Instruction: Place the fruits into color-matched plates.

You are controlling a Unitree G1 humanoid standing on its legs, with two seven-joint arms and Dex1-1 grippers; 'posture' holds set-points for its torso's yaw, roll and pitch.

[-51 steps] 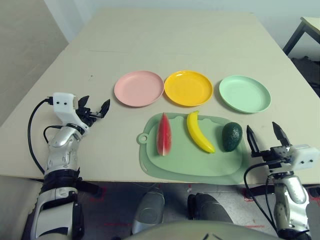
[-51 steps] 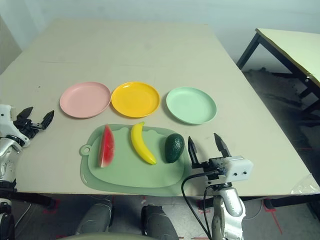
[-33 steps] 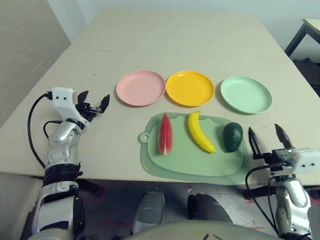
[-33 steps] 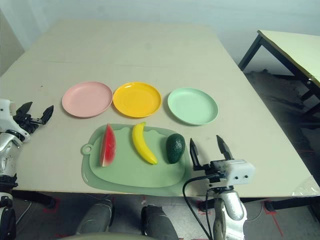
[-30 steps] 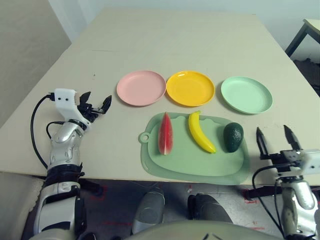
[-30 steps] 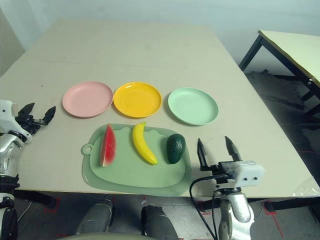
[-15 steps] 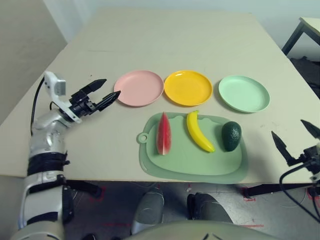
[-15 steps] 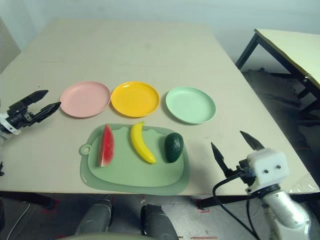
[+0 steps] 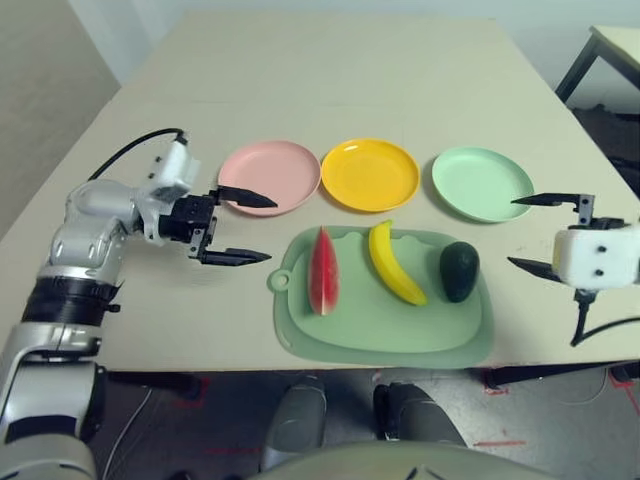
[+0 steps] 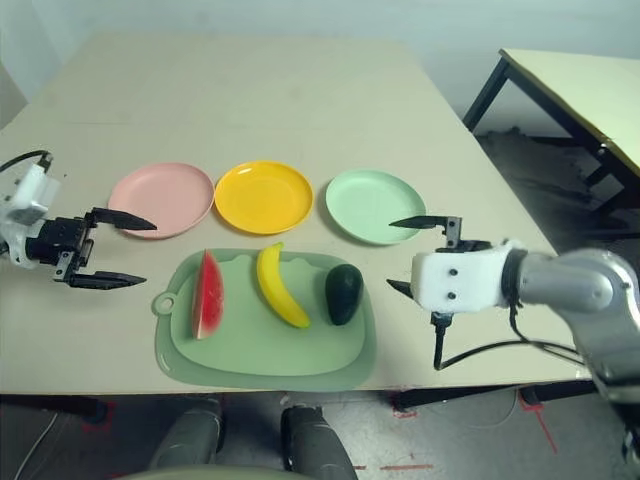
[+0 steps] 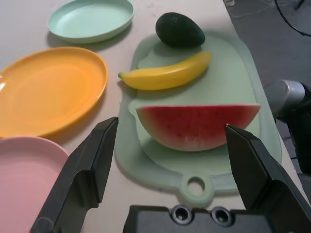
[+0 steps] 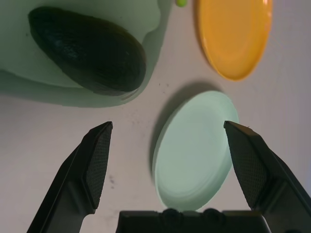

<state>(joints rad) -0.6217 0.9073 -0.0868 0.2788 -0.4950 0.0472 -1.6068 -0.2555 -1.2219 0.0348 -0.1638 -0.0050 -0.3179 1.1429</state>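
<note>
While the watermelon point(image 9: 322, 272), banana point(image 9: 391, 263) and avocado point(image 9: 459, 271) stay on the cutting board point(image 9: 385, 325), both my arms have risen and swung inward. My left tool point(image 9: 240, 227) now points at the watermelon and my right tool point(image 9: 532, 232) hovers beside the avocado, both spread wide and empty.

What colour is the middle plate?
Yellow-orange; the middle plate shows best in the left eye view.

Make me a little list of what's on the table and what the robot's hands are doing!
plates: pink round plate, yellow-orange round plate, pale mint green round plate, in a row, all bare
board: green rounded cutting board, in front of the plates
fruits on board: red watermelon wedge, yellow banana, dark green avocado
left gripper: open, beside the board
right gripper: open, near the avocado
</note>
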